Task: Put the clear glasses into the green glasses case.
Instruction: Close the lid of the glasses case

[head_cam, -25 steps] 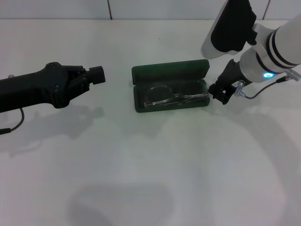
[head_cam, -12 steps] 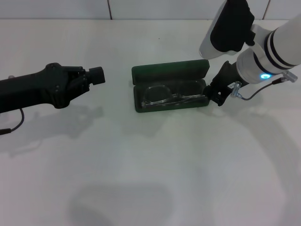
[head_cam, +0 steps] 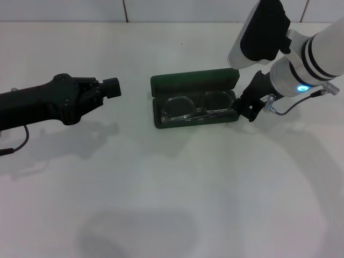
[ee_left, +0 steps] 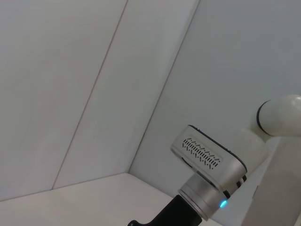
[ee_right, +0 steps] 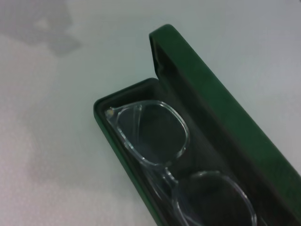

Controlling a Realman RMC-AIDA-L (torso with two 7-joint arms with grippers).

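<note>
White table (head_cam: 172, 193), tiled wall (head_cam: 161, 9) behind

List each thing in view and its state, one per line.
Case: open, lid up, on the table.
Glasses: lying inside the case, lenses facing up.
Right claw: at the case's right end.
Left claw: off to the left of the case, holding nothing.
Table: white.
</note>
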